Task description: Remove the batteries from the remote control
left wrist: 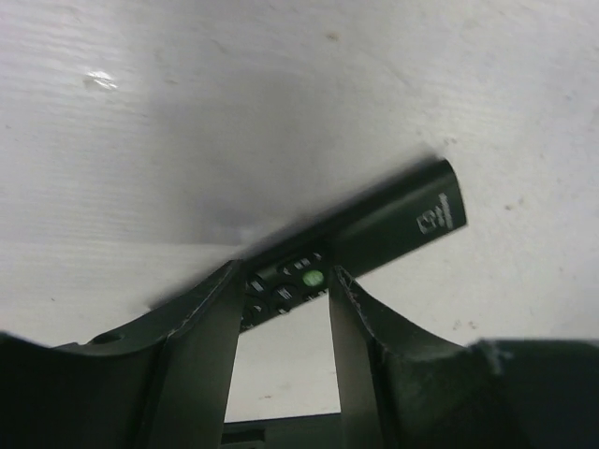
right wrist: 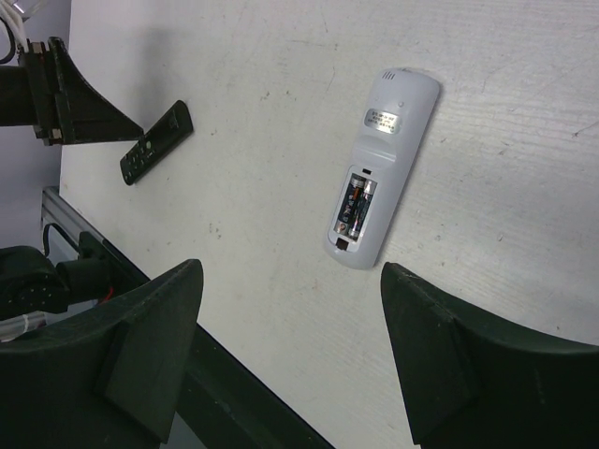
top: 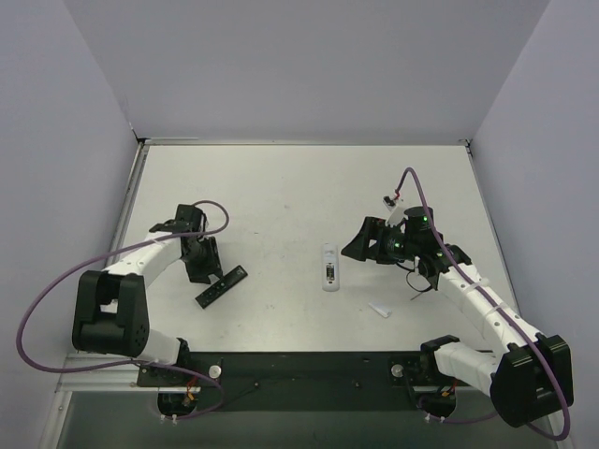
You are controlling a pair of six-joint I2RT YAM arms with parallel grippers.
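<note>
Batteries (right wrist: pixel 354 204) lie exposed in white remote (right wrist: pixel 393 154); black remote (right wrist: pixel 156 142) well apart

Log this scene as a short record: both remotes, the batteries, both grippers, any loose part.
white remote: face-down mid-table, its back opened
batteries: two, side by side inside the white remote, not yet removed
black remote: on the table's left side, buttons up
left gripper: open, jaws apart over the black remote's button end
right gripper: open, empty, short of the white remote
small white piece: loose on the table, right of the white remote, not touching it
</note>
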